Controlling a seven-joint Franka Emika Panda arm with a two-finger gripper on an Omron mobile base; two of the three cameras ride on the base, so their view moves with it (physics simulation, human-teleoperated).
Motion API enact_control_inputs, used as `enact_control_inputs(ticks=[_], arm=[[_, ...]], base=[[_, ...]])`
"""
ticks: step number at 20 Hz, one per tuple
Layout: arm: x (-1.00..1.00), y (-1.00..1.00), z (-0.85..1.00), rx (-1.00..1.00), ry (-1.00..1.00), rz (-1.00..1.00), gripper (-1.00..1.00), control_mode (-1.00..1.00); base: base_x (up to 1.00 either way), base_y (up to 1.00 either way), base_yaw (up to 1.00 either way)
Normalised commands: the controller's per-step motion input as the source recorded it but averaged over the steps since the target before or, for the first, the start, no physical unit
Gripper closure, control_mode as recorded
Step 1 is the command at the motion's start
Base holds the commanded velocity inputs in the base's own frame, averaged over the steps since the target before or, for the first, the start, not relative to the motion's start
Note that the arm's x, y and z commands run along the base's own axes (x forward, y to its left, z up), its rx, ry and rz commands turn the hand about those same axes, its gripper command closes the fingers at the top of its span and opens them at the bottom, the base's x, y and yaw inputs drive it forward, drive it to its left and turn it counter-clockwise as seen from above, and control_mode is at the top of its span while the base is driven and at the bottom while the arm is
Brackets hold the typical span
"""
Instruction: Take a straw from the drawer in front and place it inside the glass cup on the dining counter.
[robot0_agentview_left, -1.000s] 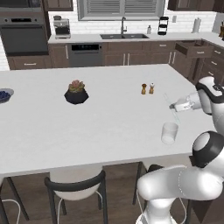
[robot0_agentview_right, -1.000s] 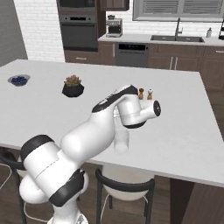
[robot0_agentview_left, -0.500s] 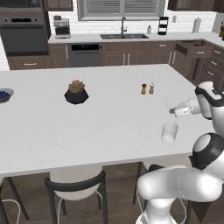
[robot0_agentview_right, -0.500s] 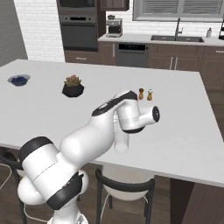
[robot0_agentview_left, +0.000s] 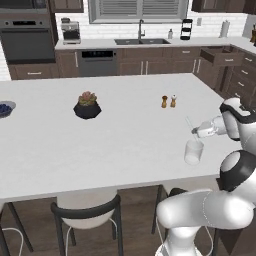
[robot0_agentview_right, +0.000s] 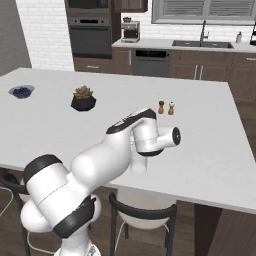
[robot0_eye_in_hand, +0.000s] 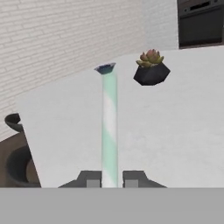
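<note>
From the left base view we see the large white-topped dining bench (robot0_agentview_left: 115, 135) with its dark brown base. One small clear glass cup (robot0_agentview_left: 193, 152) stands near the bench's right front corner. The gripper (robot0_agentview_left: 194, 132) hangs just above the glass cup, closed on one thin pale straw (robot0_agentview_left: 190, 124) that slants up and away from the glass cup; we cannot tell whether the straw's lower end is inside the rim. Two small brown shakers (robot0_agentview_left: 169, 101) stand behind the glass cup, well apart from it. One dark faceted pot with a pinkish-green succulent (robot0_agentview_left: 87, 106) sits far left of the glass cup, and one blue-filled bowl (robot0_agentview_left: 4, 108) is cut off at the left edge. Beyond the bench, one shallow dark brown drawer (robot0_agentview_left: 220, 55) stands pulled open in the far cabinets, its inside hidden from us. Black-framed stools sit under the bench's front edge.

From the right base view the white arm covers only the upper part of the glass cup. We count the same two shakers (robot0_agentview_right: 166, 107), one succulent pot (robot0_agentview_right: 83, 99) and one bowl (robot0_agentview_right: 22, 91) on the bench (robot0_agentview_right: 210, 150), and two stools (robot0_agentview_right: 142, 214) in front.

In the hand view two dark fingertips (robot0_eye_in_hand: 92, 178) pinch the straw (robot0_eye_in_hand: 109, 127), here pale with mint-green stripes, rising straight up the picture. The succulent pot (robot0_eye_in_hand: 151, 68) lies to the right of the straw's tip on the bench (robot0_eye_in_hand: 170, 131).
</note>
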Motion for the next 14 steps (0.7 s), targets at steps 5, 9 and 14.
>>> enact_control_inputs(ticks=[5, 9, 14], arm=[[0.17, 0.0, -0.12, 0.0, 0.0, 0.0, 1.0, -1.0], [0.25, 0.0, -0.18, 0.0, 0.0, 0.0, 1.0, -1.0], [0.23, -0.02, -0.1, 0.01, -0.03, 0.0, 1.0, -1.0]], base=[[0.0, 0.0, 0.0], [0.0, 0.0, 0.0], [0.0, 0.0, 0.0]])
